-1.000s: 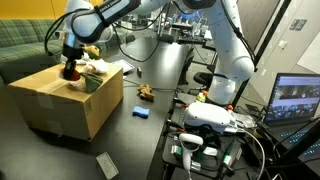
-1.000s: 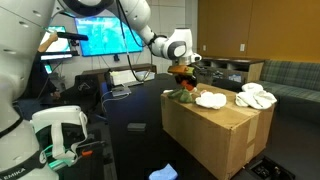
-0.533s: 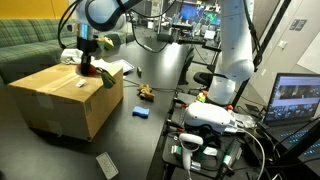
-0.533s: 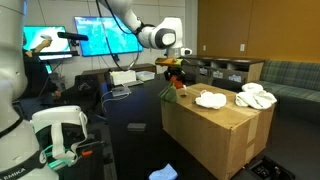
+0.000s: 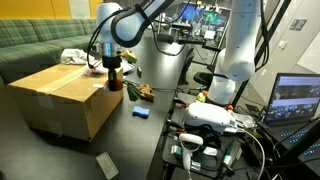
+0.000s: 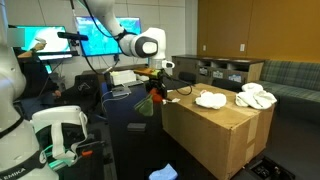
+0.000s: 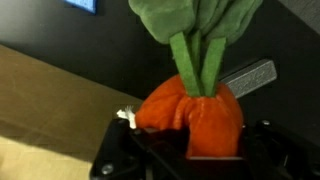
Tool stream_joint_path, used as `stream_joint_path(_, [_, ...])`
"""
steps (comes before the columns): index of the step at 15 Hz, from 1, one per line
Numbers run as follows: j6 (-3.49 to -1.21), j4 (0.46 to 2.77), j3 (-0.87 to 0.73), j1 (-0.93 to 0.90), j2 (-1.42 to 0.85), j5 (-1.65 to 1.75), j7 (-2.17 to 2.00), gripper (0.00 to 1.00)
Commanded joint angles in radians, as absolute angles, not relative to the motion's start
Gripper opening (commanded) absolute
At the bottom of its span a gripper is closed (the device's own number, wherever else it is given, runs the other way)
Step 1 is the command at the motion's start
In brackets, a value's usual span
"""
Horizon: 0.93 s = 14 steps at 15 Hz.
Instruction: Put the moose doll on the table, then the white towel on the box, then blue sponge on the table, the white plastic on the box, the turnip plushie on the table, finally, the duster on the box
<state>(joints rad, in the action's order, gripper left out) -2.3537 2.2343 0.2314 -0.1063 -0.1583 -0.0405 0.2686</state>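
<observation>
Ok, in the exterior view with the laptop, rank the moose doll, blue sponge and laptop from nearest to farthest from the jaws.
From the gripper, shut on the turnip plushie:
1. The moose doll, on the table well below it.
2. The blue sponge, on the table, nearer the camera.
3. The laptop, far off at the picture's right edge.

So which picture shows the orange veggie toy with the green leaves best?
The wrist view: the turnip plushie fills the picture, orange body and green leaves clear, pinched in the claw. In both exterior views the plushie is only a small blob hanging beside the box.
</observation>
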Motion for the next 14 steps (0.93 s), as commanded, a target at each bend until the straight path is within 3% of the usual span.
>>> stream_joint_path(1, [-2.344,2.374,0.229,-0.129,-0.044,-0.093,0.259,0.00])
stream_joint_path(6, [-2.371,2.512,0.241,-0.175,0.030,-0.141,0.226,0.00])
stream_joint_path(14, [-2.635,2.490,0.271,-0.263,-0.211,-0.178,-0.091,0.00])
